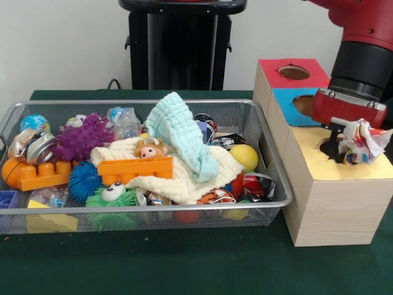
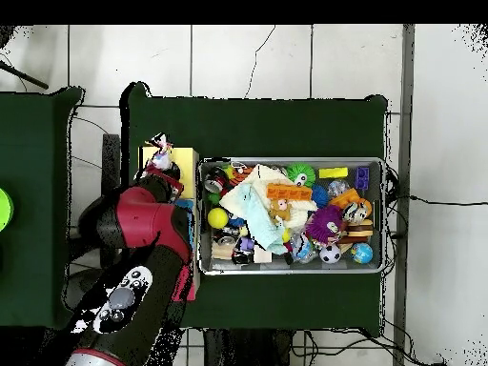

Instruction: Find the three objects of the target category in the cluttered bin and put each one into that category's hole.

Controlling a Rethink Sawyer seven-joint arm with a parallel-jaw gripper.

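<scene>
- Hanging over the yellow box [image 1: 344, 175], the tool [image 1: 351, 142] pinches a crumpled wrapper [image 1: 363, 141] at the dark hole [image 1: 331, 149].
- Centre the wad over the opening and lower it before releasing, or it may snag the rim.
- More wrappers likely remain in the wire basket [image 1: 273, 160].

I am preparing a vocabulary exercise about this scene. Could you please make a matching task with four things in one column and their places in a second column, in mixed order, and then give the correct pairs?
Things:
1. crumpled wrapper
2. purple spiky ball
3. pale blue cloth
4. yellow ball

Places:
A. lying over the cream cloth in the middle of the wire basket
B. in the left part of the basket, above the orange building brick
C. at the end effector, over the hole of the yellow-topped box
D. near the basket's right wall

Pairs: 1-C, 2-B, 3-A, 4-D
</scene>
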